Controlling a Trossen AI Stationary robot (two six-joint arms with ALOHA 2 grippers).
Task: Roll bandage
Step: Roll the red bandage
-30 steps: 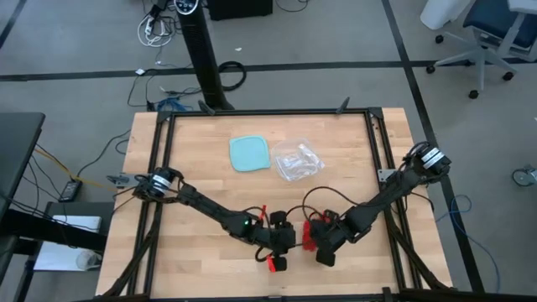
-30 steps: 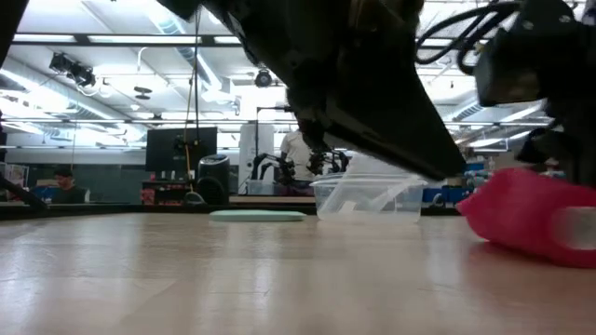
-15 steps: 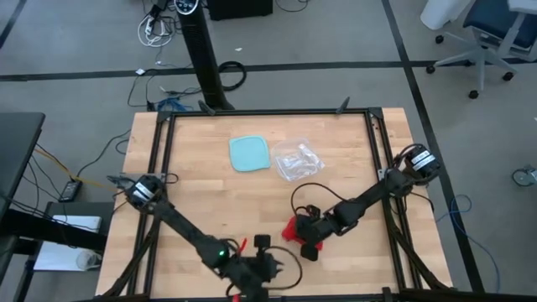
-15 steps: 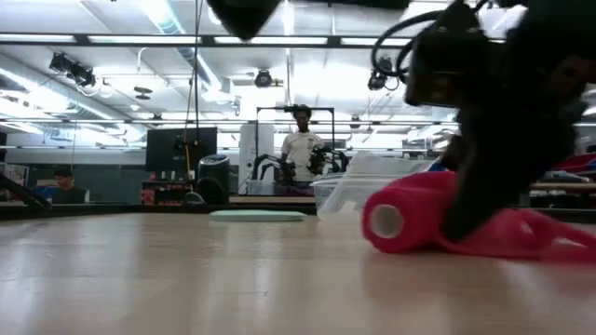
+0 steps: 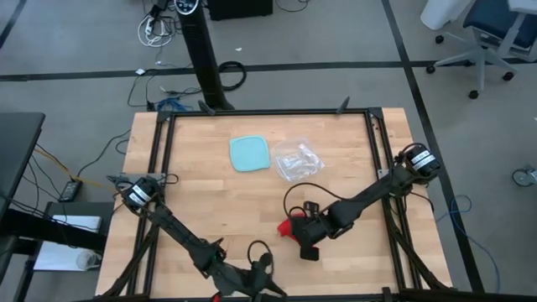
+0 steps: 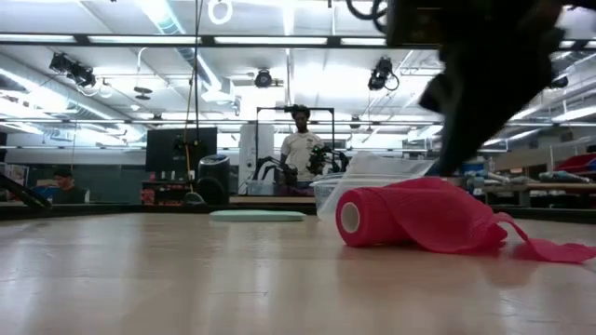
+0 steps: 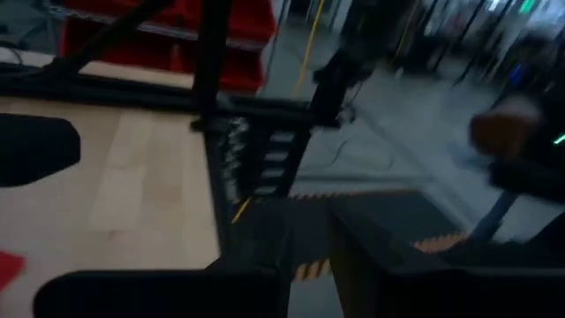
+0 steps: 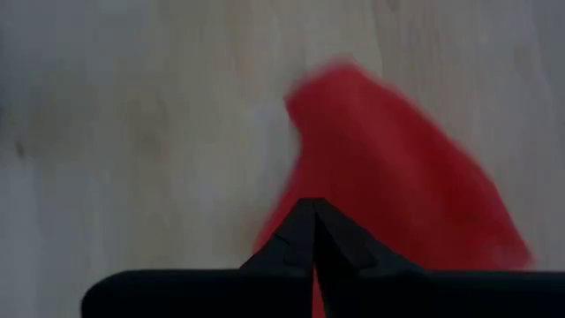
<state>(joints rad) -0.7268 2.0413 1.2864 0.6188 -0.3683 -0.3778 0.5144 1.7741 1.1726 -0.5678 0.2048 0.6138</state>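
Observation:
The red bandage [image 5: 289, 226] lies on the wooden table right of its middle. In the low view its rolled part [image 6: 372, 221] rests on its side, and a loose tail [image 6: 549, 250] trails flat on the wood. My right gripper [image 8: 313, 212] is shut and slants down over the bandage [image 8: 397, 177], just behind the roll. My left gripper [image 5: 267, 283] is at the table's near edge, pointing almost level past the frame. Its fingers [image 7: 353, 265] stand slightly apart with nothing between them. My right gripper's shut fingertips [image 6: 440, 167] stand right at the top of the bandage's loose layer [image 6: 438, 186], behind the roll, coming from above and slanting down. I cannot tell whether they touch it. The bandage lies wholly on the table.
A flat light-blue square lid [image 5: 250, 153] and a clear plastic container [image 5: 298, 161] lie toward the far edge. Black frame rails [image 5: 377, 168] run along the table's sides. A person [image 6: 300, 149] stands in the room behind the table.
My left gripper has swung away from the bandage to the table's near edge and tipped from pointing down to almost level. My right gripper, still shut, has gone toward the table's left and up. The bandage has shifted left with it and now lies with its roll end showing.

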